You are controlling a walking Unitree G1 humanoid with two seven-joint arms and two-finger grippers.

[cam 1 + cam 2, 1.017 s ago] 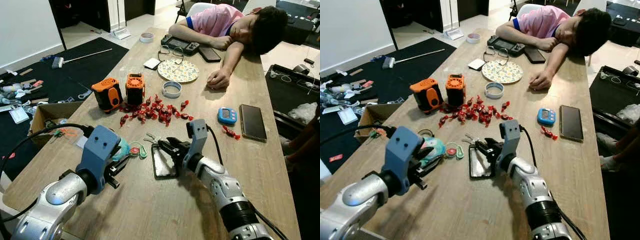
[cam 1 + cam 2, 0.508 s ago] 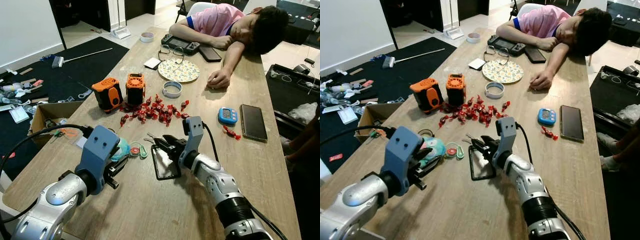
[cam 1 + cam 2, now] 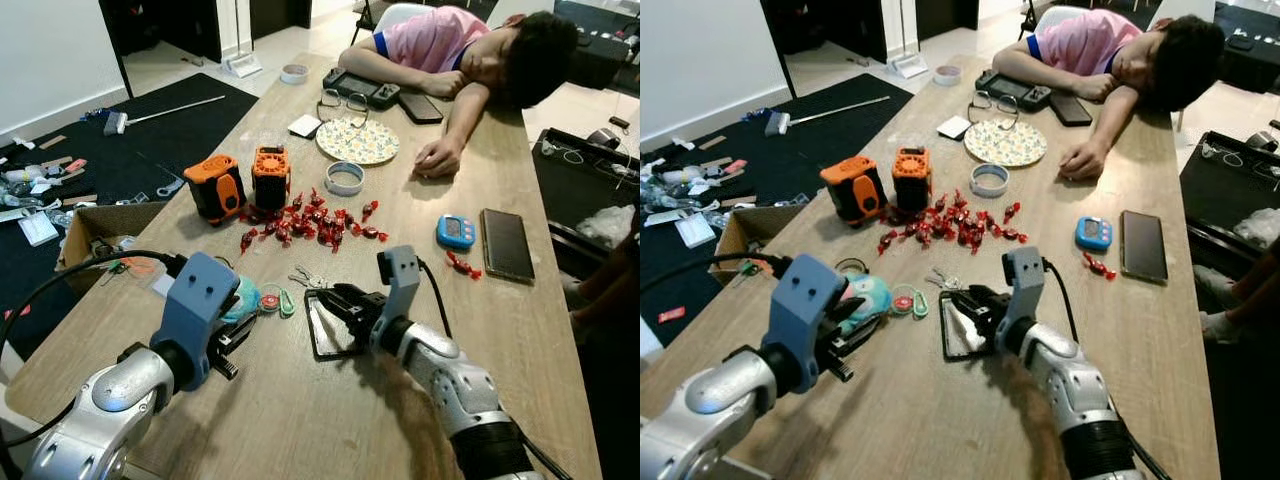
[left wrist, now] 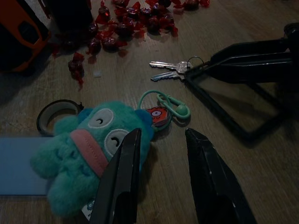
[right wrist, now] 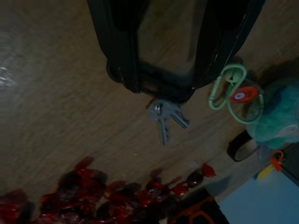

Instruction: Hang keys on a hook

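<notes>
On the long wooden table [image 3: 300,430], the right gripper [image 3: 335,296] is reaching leftward, low over a black rectangular wire frame [image 3: 330,336] lying flat on the wood. Its black fingers [image 4: 243,60] are pointing toward two silver keys [image 4: 172,70] on a small ring, which are lying on the table at the frame's far-left corner. In the left wrist view the fingertips are sitting right at the key ring, and in the right wrist view the two fingers are standing apart over the frame's end, with the keys just past them; whether they are pinching the ring cannot be told.

The left gripper [image 4: 161,154] is hovering near the table's left edge, its fingers parted and holding nothing. Just beyond its tips, a teal plush toy [image 4: 88,154] is lying face up, joined to a mint green carabiner [image 4: 170,106] with a red round tag [image 4: 156,116]. A dark roll of tape [image 4: 57,113] is sitting beside the plush.

Farther along the table, a scatter of red wrapped candies [image 3: 310,220] is spreading in front of two orange and black boxy devices [image 3: 240,180]. To the right, a small blue timer [image 3: 455,231] and a dark phone [image 3: 506,243] are lying side by side. At the far end, a person in a pink shirt [image 3: 440,40] is resting with their head on their arms, one hand [image 3: 437,155] near a patterned plate [image 3: 358,141] and a roll of white tape [image 3: 344,178].
</notes>
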